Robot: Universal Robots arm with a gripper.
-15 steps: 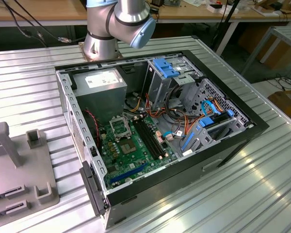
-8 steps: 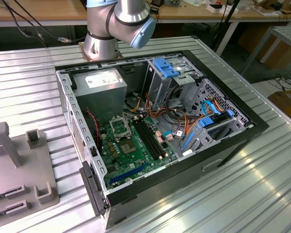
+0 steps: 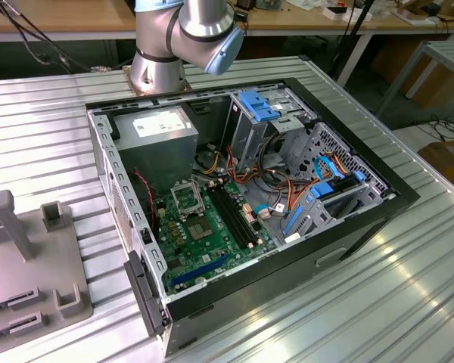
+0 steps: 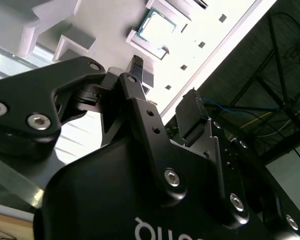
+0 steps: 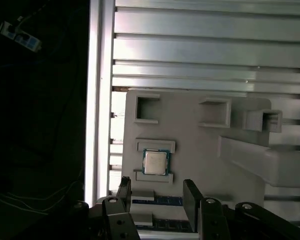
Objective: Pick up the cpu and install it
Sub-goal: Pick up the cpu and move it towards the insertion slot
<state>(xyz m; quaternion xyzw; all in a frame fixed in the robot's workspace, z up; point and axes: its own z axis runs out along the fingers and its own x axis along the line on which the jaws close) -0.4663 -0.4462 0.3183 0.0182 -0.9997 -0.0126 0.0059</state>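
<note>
The cpu [image 5: 155, 162] is a small square chip with a pale silver top. It lies flat between two low ridges of a light grey fixture plate [image 5: 200, 150]. In the second wrist view the cpu [image 4: 156, 27] sits beyond the fingertips. My gripper [image 5: 157, 192] is open above the plate, a short way from the chip, with nothing between its black fingers [image 5: 191, 196]. The same open gripper [image 4: 164, 82] is seen from behind in the second wrist view. The motherboard [image 3: 212, 234] lies inside the open computer case, its square socket [image 3: 188, 198] uncovered.
The case [image 3: 287, 249] holds a power supply [image 3: 155, 132], blue drive cages [image 3: 257, 106] and loose cables. The grey fixture plate [image 3: 30, 280] has upright blocks. Beside the plate runs the ribbed metal table's edge [image 5: 100, 100], with dark floor beyond. The arm's base [image 3: 157, 68] stands behind the case.
</note>
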